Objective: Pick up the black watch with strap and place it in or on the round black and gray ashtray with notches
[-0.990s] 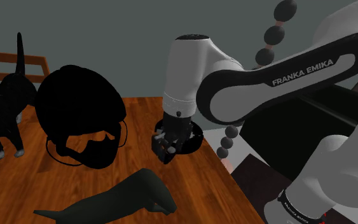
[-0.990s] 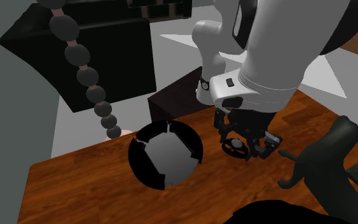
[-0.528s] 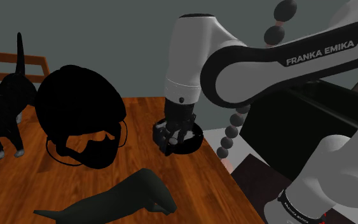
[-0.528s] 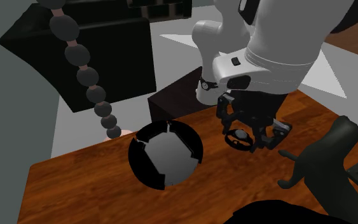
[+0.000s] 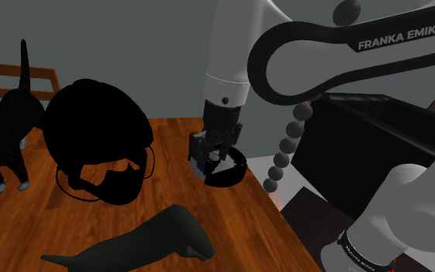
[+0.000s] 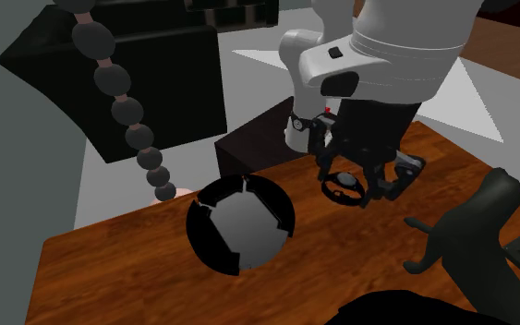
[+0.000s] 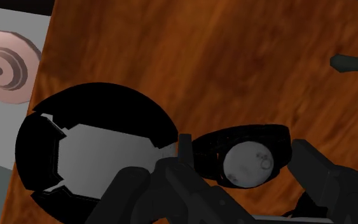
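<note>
**Carry step: watch in hand**

Black two-finger gripper [image 6: 357, 185] clamps the black strapped watch [image 6: 344, 182] clear of the wooden table [image 6: 110, 268]. Round black, grey-floored notched ashtray [image 6: 240, 224] lies at its 8 o'clock, second exterior view. Next, likely: centre above, lower, release.

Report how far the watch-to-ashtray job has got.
Done: the watch is grasped, clasped in the end effector and apparently lifted off the wooden table. In hand: the carry. The wrist view shows the ashtray beside the watch, not under it. Left: bring the watch over the ashtray's grey centre, lower and release.
</note>
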Controlling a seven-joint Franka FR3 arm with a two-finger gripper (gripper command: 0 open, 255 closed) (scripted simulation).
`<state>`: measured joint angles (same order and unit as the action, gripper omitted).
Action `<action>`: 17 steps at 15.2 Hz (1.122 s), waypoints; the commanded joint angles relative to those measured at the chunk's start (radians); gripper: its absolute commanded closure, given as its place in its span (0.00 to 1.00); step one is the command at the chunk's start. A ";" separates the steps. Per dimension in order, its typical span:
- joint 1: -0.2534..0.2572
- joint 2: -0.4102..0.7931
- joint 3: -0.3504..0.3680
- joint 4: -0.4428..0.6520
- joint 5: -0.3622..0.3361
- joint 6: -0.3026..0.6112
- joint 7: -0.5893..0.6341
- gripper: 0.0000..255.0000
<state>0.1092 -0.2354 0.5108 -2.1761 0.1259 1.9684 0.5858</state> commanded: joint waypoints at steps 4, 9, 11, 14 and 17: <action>-0.049 0.003 -0.075 0.007 -0.019 -0.012 -0.116 1.00; -0.103 0.034 -0.147 0.038 -0.047 -0.019 -0.225 1.00; -0.124 0.054 -0.173 0.059 -0.059 -0.023 -0.267 1.00; -0.136 0.073 -0.187 0.052 -0.068 0.001 -0.290 1.00; -0.136 0.083 -0.185 0.022 -0.070 0.042 -0.288 1.00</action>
<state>-0.0269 -0.1555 0.3247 -2.1409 0.0567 1.9929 0.2968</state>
